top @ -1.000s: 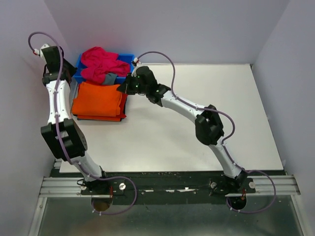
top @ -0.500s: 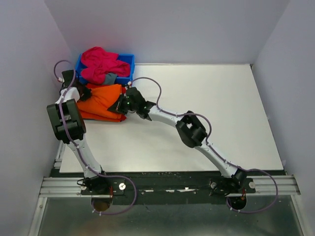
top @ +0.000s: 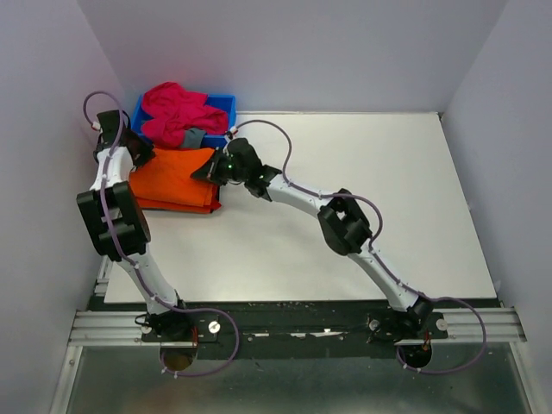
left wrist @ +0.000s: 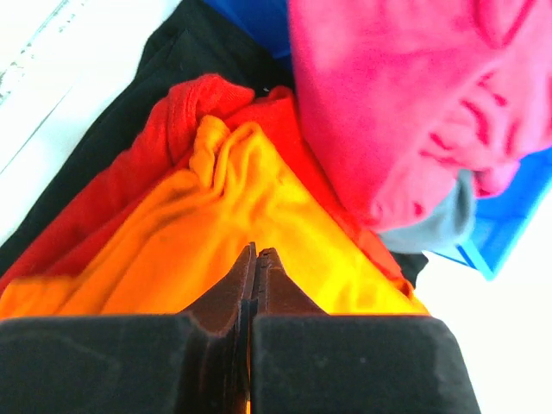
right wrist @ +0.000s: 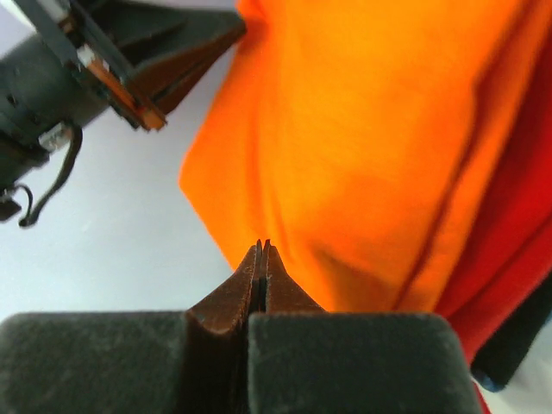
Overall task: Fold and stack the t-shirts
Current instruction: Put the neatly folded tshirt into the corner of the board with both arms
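Observation:
A folded orange t-shirt [top: 172, 177] lies on top of a red t-shirt [top: 172, 206] at the table's far left. A magenta-pink t-shirt [top: 177, 112] is heaped in the blue bin [top: 222, 103] behind them. My left gripper [top: 138, 155] is at the orange shirt's far left corner, and its shut jaws [left wrist: 256, 252] point over the orange cloth [left wrist: 172, 259] with nothing seen between them. My right gripper [top: 204, 170] is at the shirt's right edge, shut [right wrist: 261, 244], its tips at the border of the orange cloth [right wrist: 371, 129]. The left gripper [right wrist: 231, 34] also shows in the right wrist view.
A small grey cloth [top: 191, 136] hangs at the bin's front edge. Black cloth [left wrist: 172, 69] lies under the red shirt [left wrist: 185, 103]. The white table [top: 342, 181] stretches right and toward me. Walls stand close on the left and behind.
Both grippers came down onto the orange shirt and bunched it between them. They have since moved back a little, and the shirt lies flatter.

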